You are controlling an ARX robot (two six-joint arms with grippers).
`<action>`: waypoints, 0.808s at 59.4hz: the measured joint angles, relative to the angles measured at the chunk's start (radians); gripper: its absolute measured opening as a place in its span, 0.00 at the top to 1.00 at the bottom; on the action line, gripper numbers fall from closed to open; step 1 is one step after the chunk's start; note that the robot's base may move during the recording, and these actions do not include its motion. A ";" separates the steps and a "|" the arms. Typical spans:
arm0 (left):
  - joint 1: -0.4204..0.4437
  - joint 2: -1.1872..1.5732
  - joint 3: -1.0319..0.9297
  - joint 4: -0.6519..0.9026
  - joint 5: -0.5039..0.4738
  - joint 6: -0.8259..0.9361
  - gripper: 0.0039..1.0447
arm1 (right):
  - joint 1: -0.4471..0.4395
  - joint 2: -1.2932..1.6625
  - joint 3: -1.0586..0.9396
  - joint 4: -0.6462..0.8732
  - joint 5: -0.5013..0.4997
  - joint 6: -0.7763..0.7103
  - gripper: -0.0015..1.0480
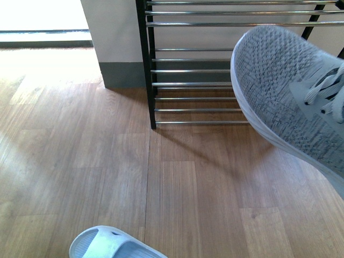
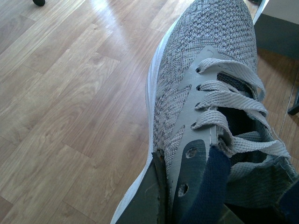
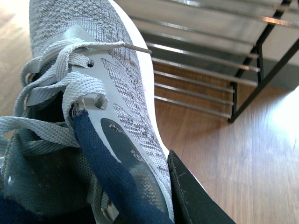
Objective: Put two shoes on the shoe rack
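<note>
Sneaker (image 1: pixel 290 91) clamped in both jaws, above wood-plank floor (image 1: pixel 188 188), chrome-barred shoe rack (image 1: pixel 193 71) against pale wall (image 1: pixel 113 32)

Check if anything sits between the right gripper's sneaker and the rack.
Nothing visible does. The right gripper holds the grey sneaker off the floor, toe toward the shoe rack, with only bare floor between. The pale blue slide lies well off that line.

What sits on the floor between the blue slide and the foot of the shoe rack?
Nothing: front view shows bare wood floor between slide and shoe rack.
</note>
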 joint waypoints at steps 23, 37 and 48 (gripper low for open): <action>0.000 0.000 0.000 0.000 0.000 0.000 0.99 | 0.021 -0.145 -0.014 -0.018 0.012 -0.016 0.99; 0.000 0.000 0.000 0.000 -0.005 0.000 0.99 | 0.024 -0.146 -0.015 -0.018 -0.003 -0.015 0.99; 0.000 0.000 0.000 0.000 -0.005 0.000 0.99 | 0.024 -0.146 -0.015 -0.018 0.006 -0.016 0.99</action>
